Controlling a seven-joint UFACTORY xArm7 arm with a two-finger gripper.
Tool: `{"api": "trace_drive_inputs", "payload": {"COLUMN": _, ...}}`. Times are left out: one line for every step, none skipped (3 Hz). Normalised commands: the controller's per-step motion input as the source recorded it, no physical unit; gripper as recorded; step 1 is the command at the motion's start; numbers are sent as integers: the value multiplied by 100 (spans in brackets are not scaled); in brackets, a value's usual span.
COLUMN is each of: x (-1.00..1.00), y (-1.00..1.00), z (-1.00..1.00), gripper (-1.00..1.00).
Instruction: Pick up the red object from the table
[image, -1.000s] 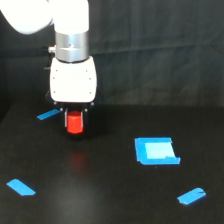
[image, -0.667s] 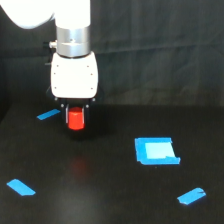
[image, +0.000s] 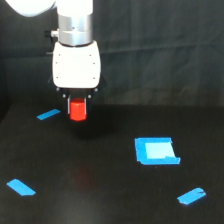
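The red object (image: 77, 110), a short bright red-orange cylinder, hangs clear of the black table (image: 100, 170), with a faint red glint on the surface below it. My gripper (image: 77, 107) is shut on it; dark fingers flank its sides just under the white housing (image: 76, 67). The gripper sits toward the exterior view's left, above the table's far part.
A blue square patch (image: 156, 150) lies toward the exterior view's right. Blue tape strips lie at the far left (image: 48, 114), near left (image: 20, 187) and near right (image: 191, 195). A dark curtain backs the table.
The gripper has risen with the red object held in it, and the cylinder now hangs higher above the table than a second ago.
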Motion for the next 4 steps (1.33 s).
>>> {"api": "trace_drive_inputs", "payload": {"x": 10, "y": 2, "z": 89, "gripper": -97}}
{"api": "trace_drive_inputs", "payload": {"x": 3, "y": 4, "z": 77, "gripper": -95}}
{"api": "trace_drive_inputs", "payload": {"x": 4, "y": -6, "z": 66, "gripper": -100}}
{"api": "trace_drive_inputs", "payload": {"x": -3, "y": -4, "z": 46, "gripper": -100}}
